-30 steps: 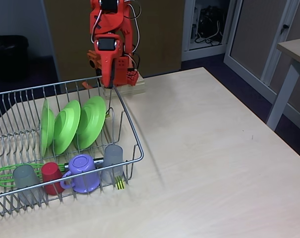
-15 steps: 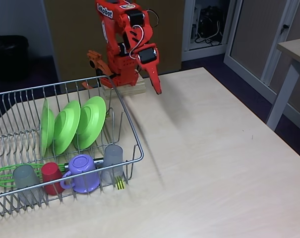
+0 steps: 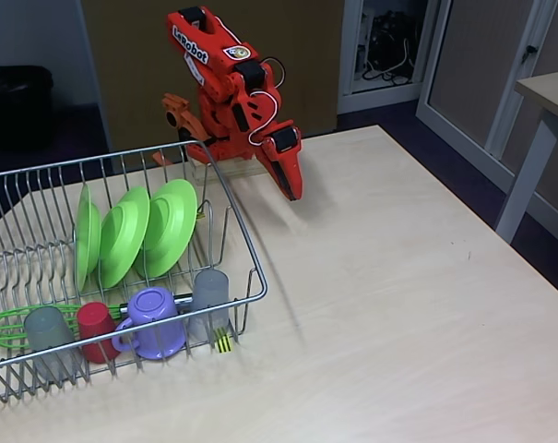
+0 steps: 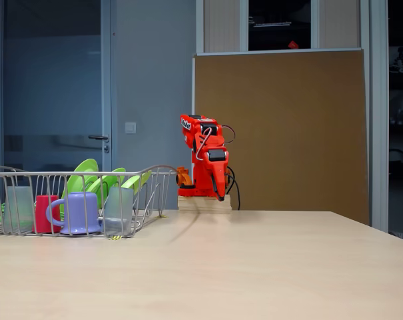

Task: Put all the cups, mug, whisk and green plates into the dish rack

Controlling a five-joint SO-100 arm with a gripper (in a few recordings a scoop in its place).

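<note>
The silver wire dish rack [image 3: 243,233] [image 4: 54,175] stands at the left of both fixed views. Three lime-green plates [image 3: 124,235] [image 4: 81,177] stand upright in its prongs. Along the rack's front sit a grey cup [image 3: 46,330], the red cup [image 3: 96,323] [image 4: 44,212], the purple mug [image 3: 154,318] [image 4: 78,212] and another grey cup [image 3: 210,291] [image 4: 118,208]. The whisk [image 3: 2,325] lies behind them, its green loops at the left end. My orange gripper [image 3: 292,190] [image 4: 221,195] points down over the table, right of the rack's far corner, shut and holding nothing.
The arm's base sits on a wooden block [image 3: 246,166] at the table's far edge. Bare pale tabletop [image 3: 398,295] stretches to the right of the rack. Another table [image 3: 546,101] stands off to the right.
The arm has swung from above the rack's far corner to the right, and the gripper has come down toward the table. Everything in the rack has stayed put.
</note>
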